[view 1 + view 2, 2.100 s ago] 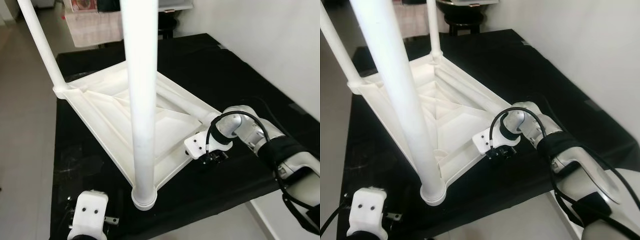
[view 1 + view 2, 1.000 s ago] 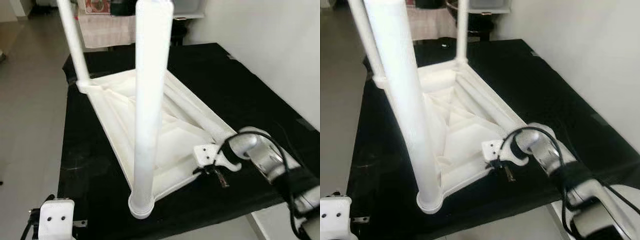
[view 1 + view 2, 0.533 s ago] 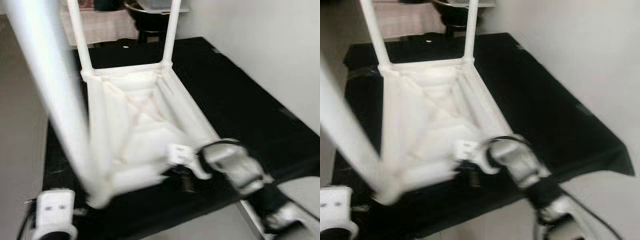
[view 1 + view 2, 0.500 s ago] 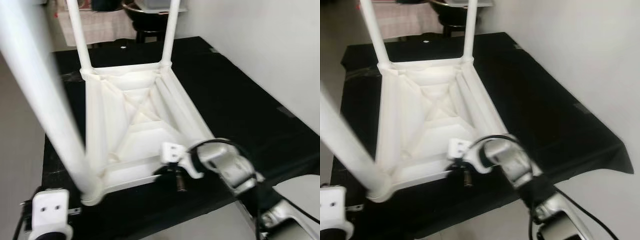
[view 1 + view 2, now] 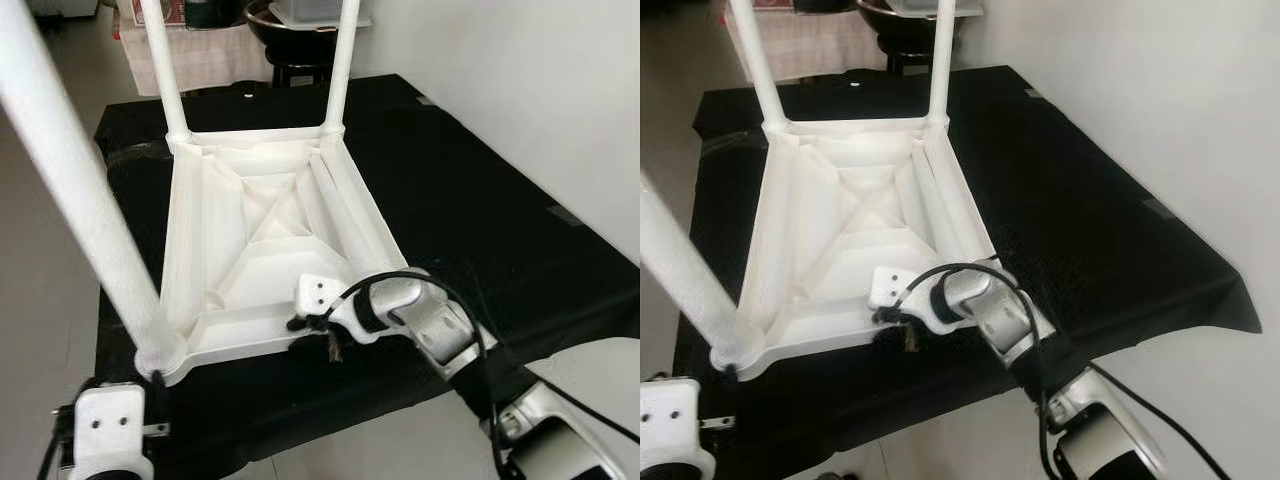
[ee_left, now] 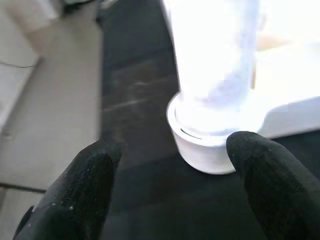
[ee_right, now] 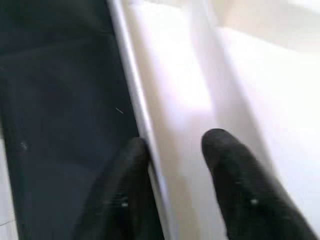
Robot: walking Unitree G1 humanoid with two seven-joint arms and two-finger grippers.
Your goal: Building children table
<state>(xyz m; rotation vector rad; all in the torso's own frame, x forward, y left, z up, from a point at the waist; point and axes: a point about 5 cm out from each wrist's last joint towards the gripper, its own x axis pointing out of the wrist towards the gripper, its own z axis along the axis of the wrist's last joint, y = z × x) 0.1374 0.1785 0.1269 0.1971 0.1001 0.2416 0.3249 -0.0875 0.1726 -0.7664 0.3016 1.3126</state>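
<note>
A: So what's the room like?

B: Pretty plain. There's a black-covered surface [image 5: 480,200] taking up most of the floor space, with a bare white wall [image 5: 530,70] running along its right side. The floor [image 5: 45,230] on the left is light beige, smooth and bright, looks like daylight.

A: Anything at the back?

B: Yeah, a dark round stool or stand [image 5: 295,72] and something draped in pale checked cloth [image 5: 215,62] beside it.
</note>
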